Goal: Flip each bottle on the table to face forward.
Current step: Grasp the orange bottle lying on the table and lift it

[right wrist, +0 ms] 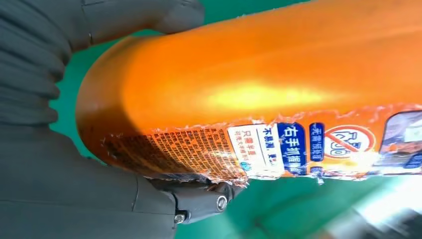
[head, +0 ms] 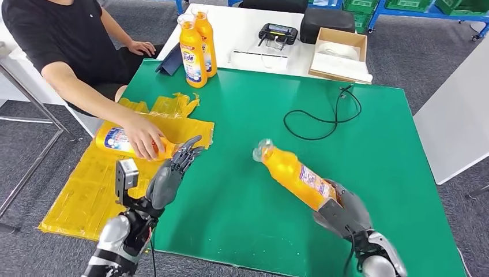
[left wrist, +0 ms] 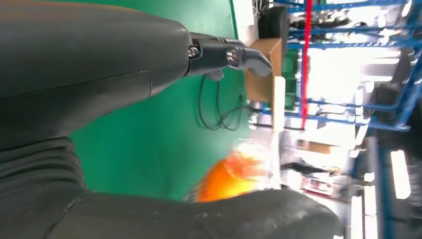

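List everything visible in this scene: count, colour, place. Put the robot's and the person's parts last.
Orange bottles: four; two upright at the green table's far left corner, one lying on the yellow sheet, one in the right robot hand.
Green table: one, centre.
Yellow plastic sheet: one, over the table's left edge.
Black cable: one, coiled on the far right part.
White table: one, behind.
Cardboard box: one, brown, on the white table.
Black device: one, on the white table.
Person's hand: on the lying bottle.
Left robot hand: grey, fingers spread, empty.
Right robot hand: grey, gripping the bottle's base.
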`<state>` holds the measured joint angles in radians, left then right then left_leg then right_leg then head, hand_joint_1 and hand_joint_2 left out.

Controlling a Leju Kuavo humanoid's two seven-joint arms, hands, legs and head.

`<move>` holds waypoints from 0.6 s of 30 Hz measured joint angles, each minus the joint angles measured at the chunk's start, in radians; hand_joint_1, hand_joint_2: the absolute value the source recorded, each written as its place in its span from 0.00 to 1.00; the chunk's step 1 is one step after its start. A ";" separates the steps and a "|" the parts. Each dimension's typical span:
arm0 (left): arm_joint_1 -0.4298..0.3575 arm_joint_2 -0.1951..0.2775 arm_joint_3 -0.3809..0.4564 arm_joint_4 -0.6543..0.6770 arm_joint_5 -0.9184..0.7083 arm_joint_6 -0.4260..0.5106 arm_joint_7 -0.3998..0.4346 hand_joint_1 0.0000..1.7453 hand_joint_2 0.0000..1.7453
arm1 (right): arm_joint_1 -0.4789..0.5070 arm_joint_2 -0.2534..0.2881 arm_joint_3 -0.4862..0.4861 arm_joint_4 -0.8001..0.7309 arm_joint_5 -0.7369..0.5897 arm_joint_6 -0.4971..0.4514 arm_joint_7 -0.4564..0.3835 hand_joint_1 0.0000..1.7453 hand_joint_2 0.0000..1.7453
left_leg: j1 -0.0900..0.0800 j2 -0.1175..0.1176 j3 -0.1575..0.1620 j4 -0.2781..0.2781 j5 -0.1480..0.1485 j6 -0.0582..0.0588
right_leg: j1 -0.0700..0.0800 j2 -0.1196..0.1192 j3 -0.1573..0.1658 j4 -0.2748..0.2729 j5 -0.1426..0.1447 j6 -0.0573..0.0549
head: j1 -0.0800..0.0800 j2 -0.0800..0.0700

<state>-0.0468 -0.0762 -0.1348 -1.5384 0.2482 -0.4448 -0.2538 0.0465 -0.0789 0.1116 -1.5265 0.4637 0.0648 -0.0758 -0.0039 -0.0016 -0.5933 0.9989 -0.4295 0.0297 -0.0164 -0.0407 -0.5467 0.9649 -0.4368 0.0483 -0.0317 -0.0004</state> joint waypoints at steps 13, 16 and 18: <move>0.158 -0.088 -0.067 -0.168 -0.040 0.064 -0.001 0.00 1.00 | 0.184 0.212 0.125 -0.269 -0.041 -0.016 -0.061 1.00 1.00 | -0.001 -0.001 -0.006 0.000 -0.001 0.000 | -0.001 -0.001 -0.005 0.000 -0.001 -0.001 | 0.000 0.000; 0.167 -0.092 -0.073 -0.180 -0.047 0.066 -0.002 0.00 1.00 | 0.194 0.218 0.145 -0.282 -0.048 -0.020 -0.062 1.00 1.00 | -0.001 -0.001 -0.006 0.000 -0.001 0.000 | -0.001 -0.001 -0.005 0.000 0.000 -0.001 | 0.000 0.000; 0.171 -0.095 -0.079 -0.188 -0.049 0.066 -0.003 0.00 1.00 | 0.199 0.222 0.161 -0.287 -0.053 -0.023 -0.063 1.00 1.00 | -0.001 -0.001 -0.006 0.000 0.000 0.000 | -0.001 -0.001 -0.005 0.000 0.000 -0.001 | 0.000 0.000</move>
<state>0.1243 -0.1708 -0.2143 -1.7263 0.1988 -0.3792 -0.2570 0.2457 0.1427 0.2726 -1.8133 0.4109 0.0418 -0.1390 -0.0053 -0.0025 -0.5990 0.9987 -0.4299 0.0297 -0.0175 -0.0418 -0.5517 0.9649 -0.4372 0.0475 -0.0314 -0.0004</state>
